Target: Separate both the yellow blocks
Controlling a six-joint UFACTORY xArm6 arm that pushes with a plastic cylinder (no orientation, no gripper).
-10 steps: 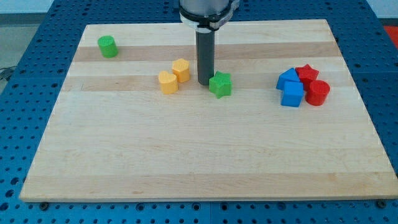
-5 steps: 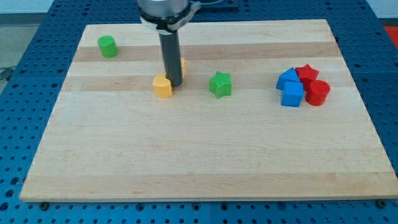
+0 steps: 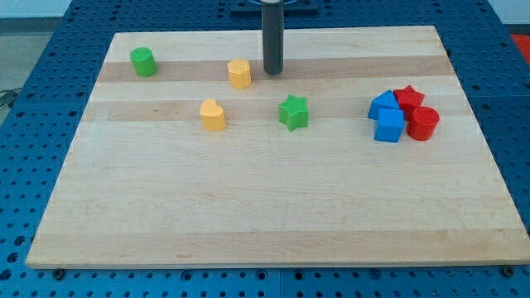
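My tip (image 3: pixel 273 72) is a bare rod end, touching no block. Yellow hexagonal block (image 3: pixel 239 73) just beside it at 9 o'clock. Yellow heart-shaped block (image 3: pixel 213 114) at 7 o'clock, apart from the first.

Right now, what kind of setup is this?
Likely a robotics lab test bench: a wooden board on a blue perforated table, small coloured blocks such as the green star, and my tip.

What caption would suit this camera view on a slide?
My tip is moving just right of the upper yellow block, which stands apart from the lower yellow block on the wooden board.
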